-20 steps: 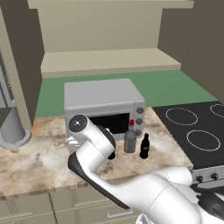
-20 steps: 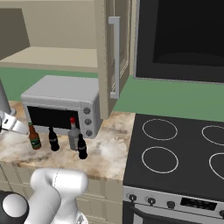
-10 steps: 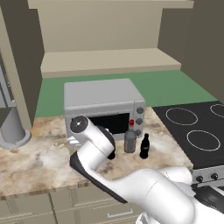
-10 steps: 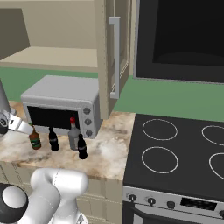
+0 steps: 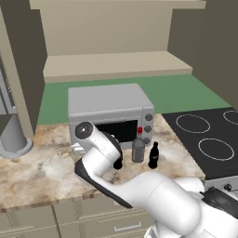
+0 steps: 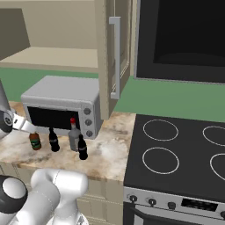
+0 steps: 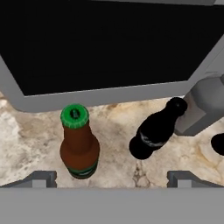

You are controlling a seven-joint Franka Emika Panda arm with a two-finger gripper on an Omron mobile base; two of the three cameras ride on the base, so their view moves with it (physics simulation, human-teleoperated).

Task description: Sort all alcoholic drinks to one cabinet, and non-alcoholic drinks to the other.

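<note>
Looking down from the hand view, the brown beer bottle [image 7: 79, 146] with a green cap stands on the marble counter just ahead of my gripper [image 7: 112, 181], left of its centre line. The fingertips [image 7: 40, 179] are wide apart and open, holding nothing. To the right are a black cola bottle [image 7: 156, 130], the grey bottle [image 7: 204, 106] and the edge of a second cola bottle [image 7: 218, 144]. From the right base view, the gripper [image 6: 23, 126] hovers just above the beer bottle [image 6: 35, 140], with a cola bottle [image 6: 53, 140], the red-capped grey bottle [image 6: 73, 135] and another cola bottle [image 6: 82, 148] lined up to its right.
A silver toaster oven [image 6: 61, 103] stands directly behind the bottles. An open cabinet door [image 6: 112, 57] with a long handle hangs above its right end. The black stove [image 6: 176, 154] lies to the right. A grey appliance [image 5: 14, 139] stands at the counter's left.
The hand has moved in from the left and down toward the beer bottle. The bottles have stayed in place and the jaws have stayed wide.
</note>
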